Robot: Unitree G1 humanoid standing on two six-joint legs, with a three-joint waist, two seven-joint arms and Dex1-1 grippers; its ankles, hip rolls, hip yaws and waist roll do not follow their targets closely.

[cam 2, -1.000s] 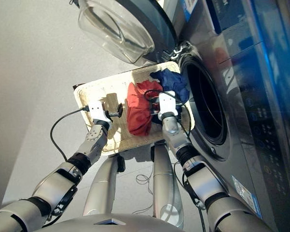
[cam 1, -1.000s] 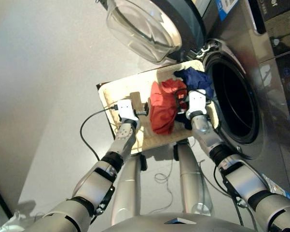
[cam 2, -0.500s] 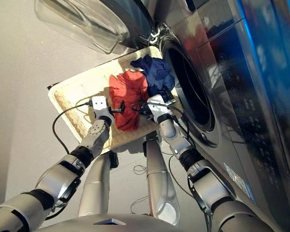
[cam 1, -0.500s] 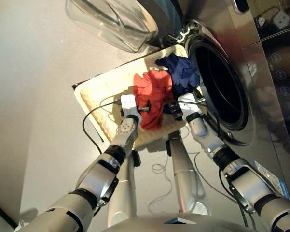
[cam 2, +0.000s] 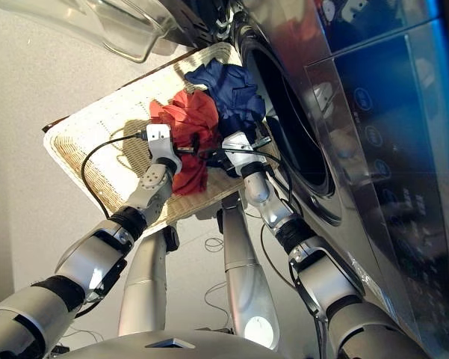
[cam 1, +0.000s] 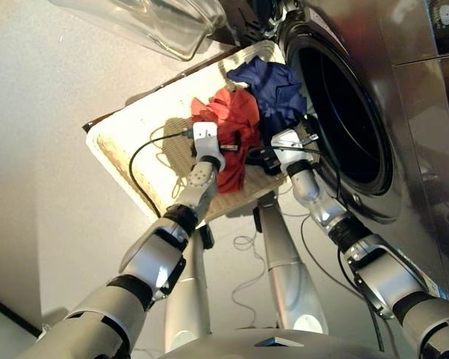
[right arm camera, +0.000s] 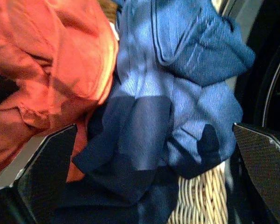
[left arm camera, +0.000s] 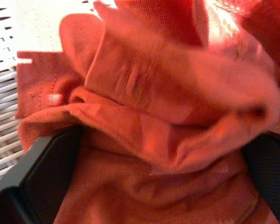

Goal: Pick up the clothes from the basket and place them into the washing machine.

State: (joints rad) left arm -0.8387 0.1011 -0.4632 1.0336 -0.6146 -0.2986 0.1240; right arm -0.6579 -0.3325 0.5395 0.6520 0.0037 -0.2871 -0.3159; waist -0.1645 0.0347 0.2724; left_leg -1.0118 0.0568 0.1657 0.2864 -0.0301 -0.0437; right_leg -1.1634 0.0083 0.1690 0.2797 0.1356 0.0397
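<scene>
Fingers point(left arm camera: 46, 172) spread — coral-red garment point(left arm camera: 167, 140) between

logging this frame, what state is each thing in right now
Dark grey washing machine: round glass door open.
Cream wicker basket: holds the garments.
Coral-red garment: crumpled, between open left gripper fingers.
Navy blue garment: bunched by the drum, between open right gripper fingers.

A coral-red garment point(cam 1: 231, 138) and a navy garment point(cam 1: 273, 90) are seen in a pale cream wicker basket point(cam 1: 127, 138), beside a glossy dark grey washer point(cam 1: 411, 149).
</scene>
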